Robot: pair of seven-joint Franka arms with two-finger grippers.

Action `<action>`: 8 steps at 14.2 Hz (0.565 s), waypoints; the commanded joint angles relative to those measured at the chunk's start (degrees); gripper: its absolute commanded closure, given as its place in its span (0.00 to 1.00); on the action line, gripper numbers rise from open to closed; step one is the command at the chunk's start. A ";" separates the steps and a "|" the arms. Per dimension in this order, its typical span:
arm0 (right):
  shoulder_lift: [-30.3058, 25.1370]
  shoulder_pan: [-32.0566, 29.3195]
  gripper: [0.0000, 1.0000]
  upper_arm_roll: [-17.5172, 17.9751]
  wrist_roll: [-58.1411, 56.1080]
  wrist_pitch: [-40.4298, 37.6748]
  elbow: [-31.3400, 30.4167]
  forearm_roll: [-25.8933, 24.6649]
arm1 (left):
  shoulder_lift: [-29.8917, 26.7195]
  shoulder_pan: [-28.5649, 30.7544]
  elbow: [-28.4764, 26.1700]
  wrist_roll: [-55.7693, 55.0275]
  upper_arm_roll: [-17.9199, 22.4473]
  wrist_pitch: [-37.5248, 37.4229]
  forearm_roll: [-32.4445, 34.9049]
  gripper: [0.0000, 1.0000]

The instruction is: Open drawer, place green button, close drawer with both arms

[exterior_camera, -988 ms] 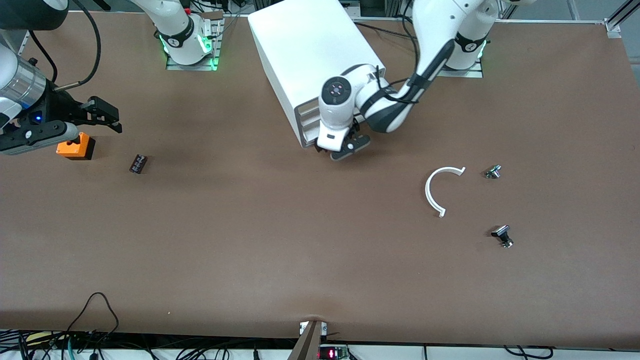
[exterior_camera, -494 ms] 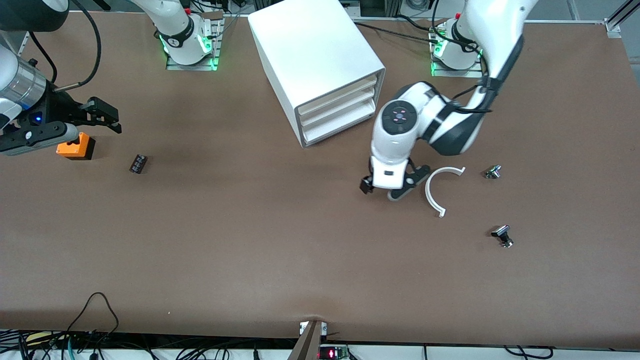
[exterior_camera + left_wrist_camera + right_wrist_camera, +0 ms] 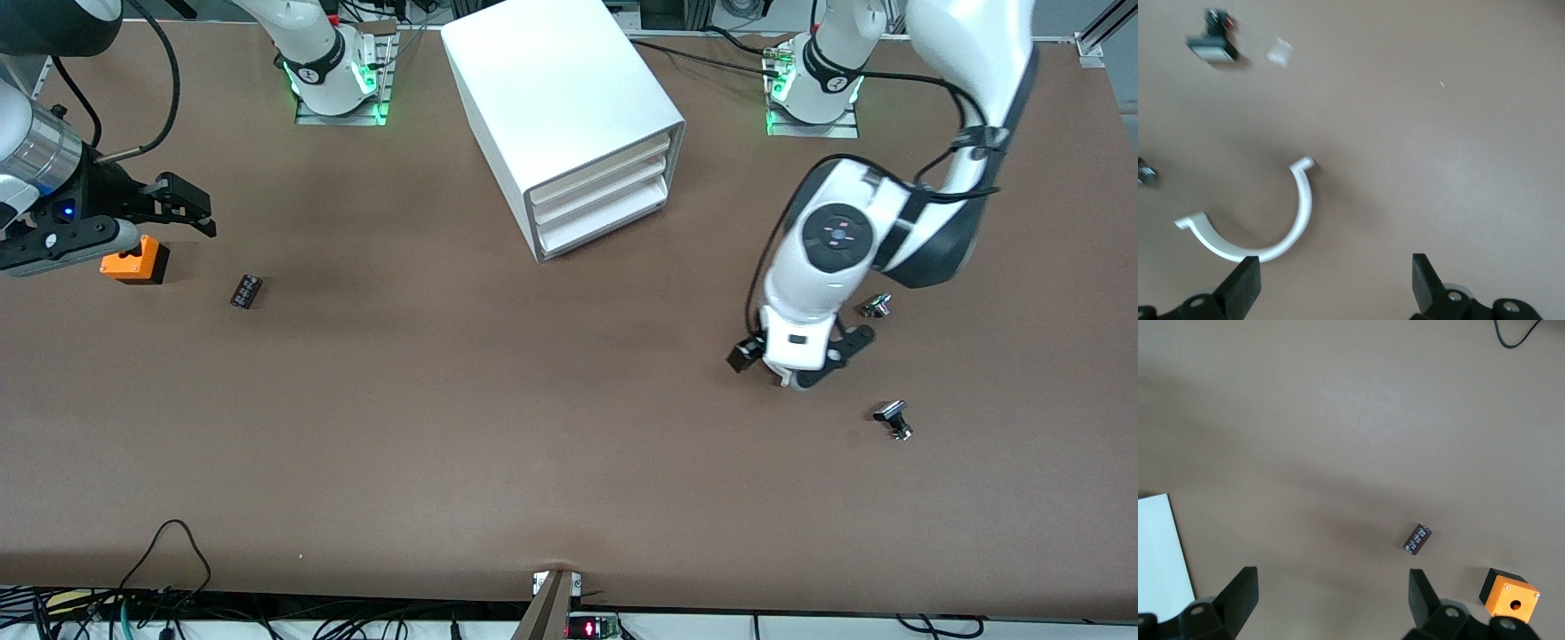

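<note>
Left pincer [image 3: 794,364] (wide, empty) over white arc [image 3: 1265,233]

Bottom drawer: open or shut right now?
Shut. In the front view the drawer sits flush with the two above it in the cabinet; nothing is pulled out.

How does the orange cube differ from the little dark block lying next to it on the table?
The orange cube is bright orange; the dark block is nearly black with pale markings. The cube is the bulkier and squarish, the block slim and oblong. The cube has a round hole in its top face; the block shows none. Both rest on the table toward the right arm's end, apart and ungripped.
</note>
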 commanded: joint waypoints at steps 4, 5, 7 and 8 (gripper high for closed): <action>0.57 -0.30 0.00 0.34 -0.23 -1.26 1.44 -0.46 | -5.31 6.91 -0.52 13.33 -1.26 -3.75 0.08 0.00; 0.48 -0.30 0.00 0.34 -0.23 -1.26 1.44 -0.46 | -6.18 7.35 -0.44 15.96 -0.82 -4.89 -1.57 0.00; 0.48 -0.22 0.00 0.34 -0.23 -1.26 1.44 -0.46 | -9.25 6.31 -0.61 23.59 3.72 -5.34 -6.14 0.00; 0.48 -0.30 0.00 0.34 -0.23 -1.26 1.44 -0.54 | -10.75 5.35 -0.61 27.03 5.75 -6.91 -7.81 0.00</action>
